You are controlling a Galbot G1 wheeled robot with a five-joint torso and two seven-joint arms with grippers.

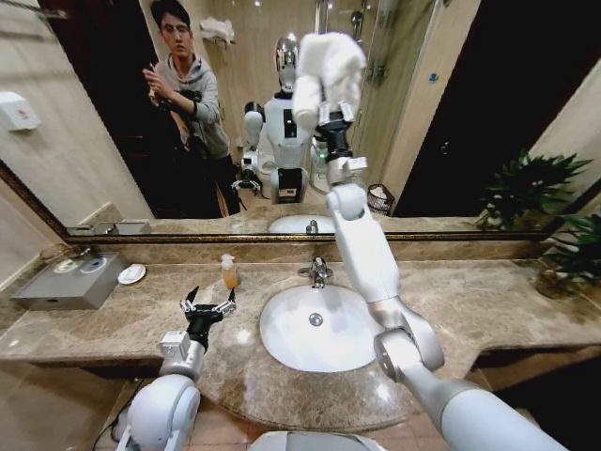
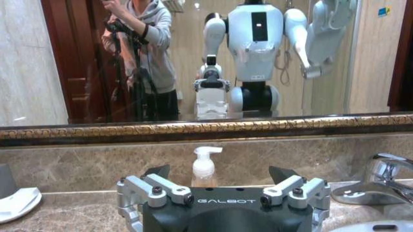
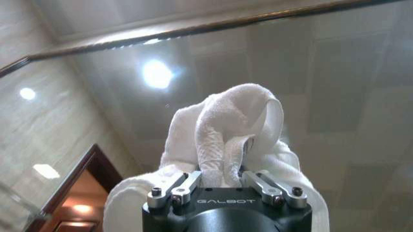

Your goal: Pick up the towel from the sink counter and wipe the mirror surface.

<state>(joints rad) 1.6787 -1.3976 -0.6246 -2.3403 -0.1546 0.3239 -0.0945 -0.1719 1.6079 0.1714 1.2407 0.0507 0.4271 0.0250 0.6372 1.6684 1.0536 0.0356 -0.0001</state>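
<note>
While I scan from the left, I see a grey box (image 1: 66,280) and a small white dish (image 1: 131,273) on the marble bench (image 1: 488,305), then my left hand (image 1: 208,303) hovering low over the bench in front of the soap pump bottle (image 1: 229,271), its fingers spread wide and holding nothing. Next come the white oval basin (image 1: 315,329) and the chrome faucet (image 1: 318,272) behind it. Right of centre, my right arm reaches steeply up, and my right hand (image 3: 219,176) grips the white towel (image 1: 327,70), bunched up and held high against the mirror (image 1: 451,122), near its upper part. Potted plants (image 1: 568,249) stand at the far right end.
</note>
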